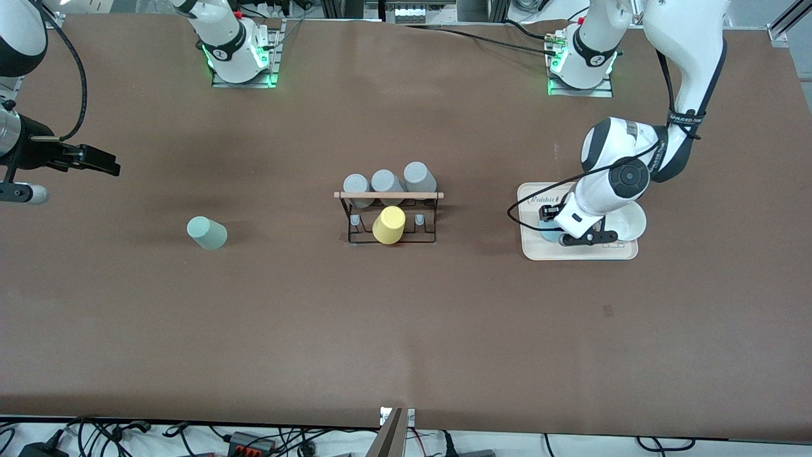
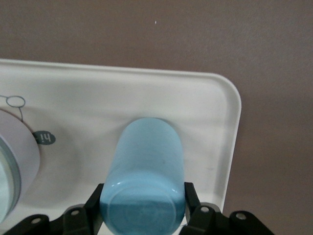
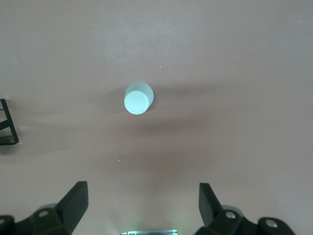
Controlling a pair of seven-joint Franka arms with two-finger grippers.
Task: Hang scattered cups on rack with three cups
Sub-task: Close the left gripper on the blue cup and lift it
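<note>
The light blue cup [image 1: 548, 235] rests on the cream tray [image 1: 574, 254] at the left arm's end of the table. My left gripper [image 1: 553, 227] is shut on it, with a finger [image 2: 94, 204] pressed against each side of the cup [image 2: 146, 161] near its base. The pale mint green cup [image 1: 207, 233] lies on the table toward the right arm's end and also shows in the right wrist view [image 3: 138, 99]. My right gripper [image 1: 104, 162] is open and empty in the air over bare table near that end [image 3: 144, 196]. The black wire rack [image 1: 390, 240] stands at mid table.
Three grey cups [image 1: 386, 183] hang along the rack's wooden rod [image 1: 388, 195], and a yellow cup [image 1: 389, 225] sits on its nearer row. A white bowl [image 1: 627, 222] sits on the tray beside the blue cup [image 2: 14, 161]. A rack corner [image 3: 7, 122] shows in the right wrist view.
</note>
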